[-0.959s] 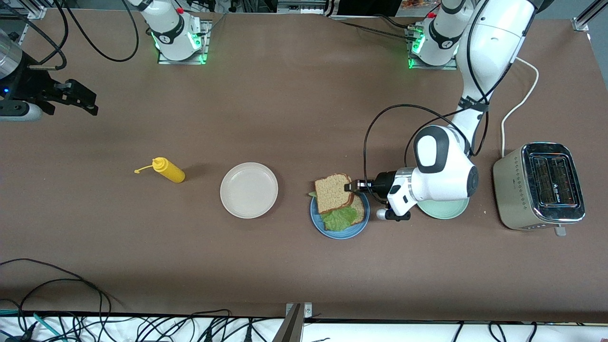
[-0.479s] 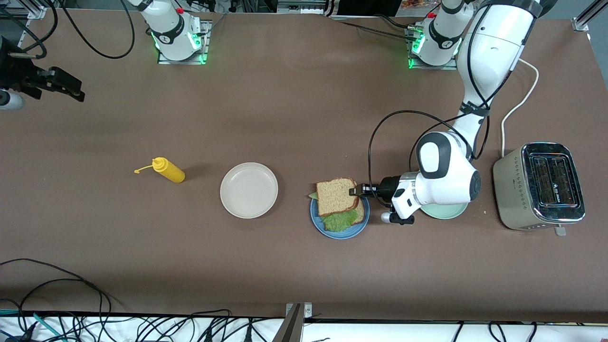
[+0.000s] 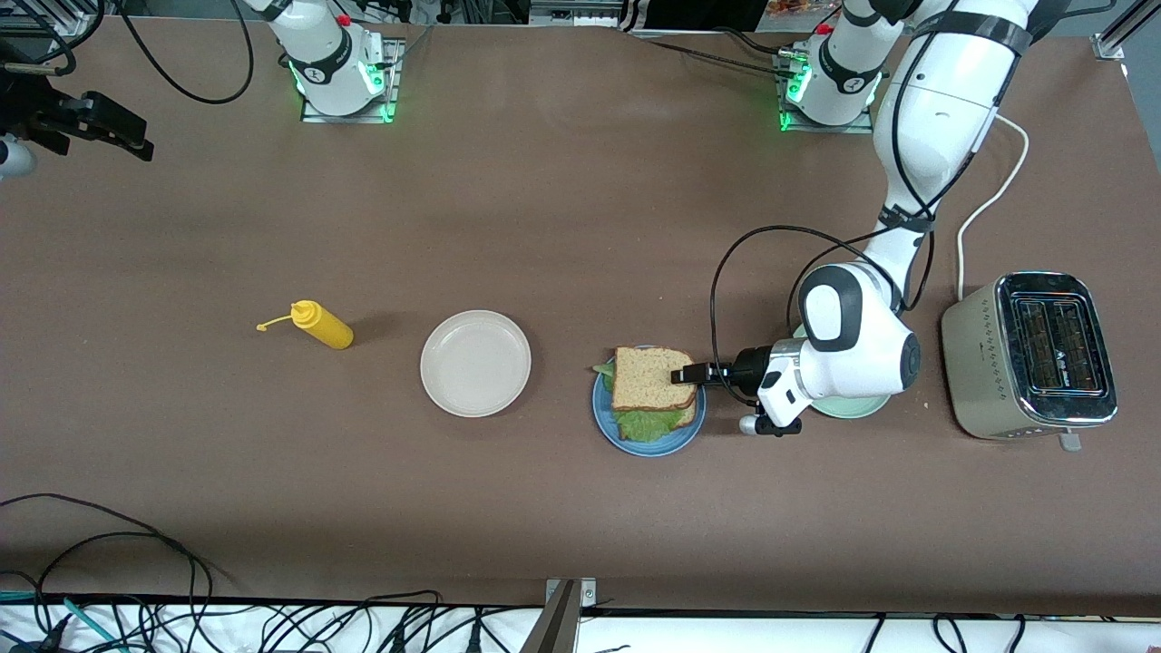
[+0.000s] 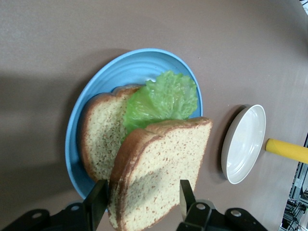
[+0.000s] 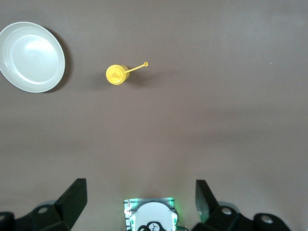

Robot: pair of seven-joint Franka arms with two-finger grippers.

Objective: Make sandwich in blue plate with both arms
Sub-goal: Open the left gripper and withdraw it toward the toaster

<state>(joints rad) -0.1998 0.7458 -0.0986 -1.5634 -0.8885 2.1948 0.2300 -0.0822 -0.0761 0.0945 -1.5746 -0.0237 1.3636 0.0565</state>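
Covering the whole scene, the brown worktop carries a toaster, beige plate and mustard bottle. Assembly looks nearly complete: the sandwich sits in the blue plate, top slice tilted. Left pincer straddles that slice, contact uncertain. Right pincer waits, released, at the right arm's end.

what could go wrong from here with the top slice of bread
1. The top slice sits tilted between the left end effector's opening fingers, one edge on the lettuce; it may tip or land askew.
2. It overhangs the blue plate, so pulling away could drag it off.
3. The lettuce could shift off the bottom slice.

The right end effector waits open near its base.
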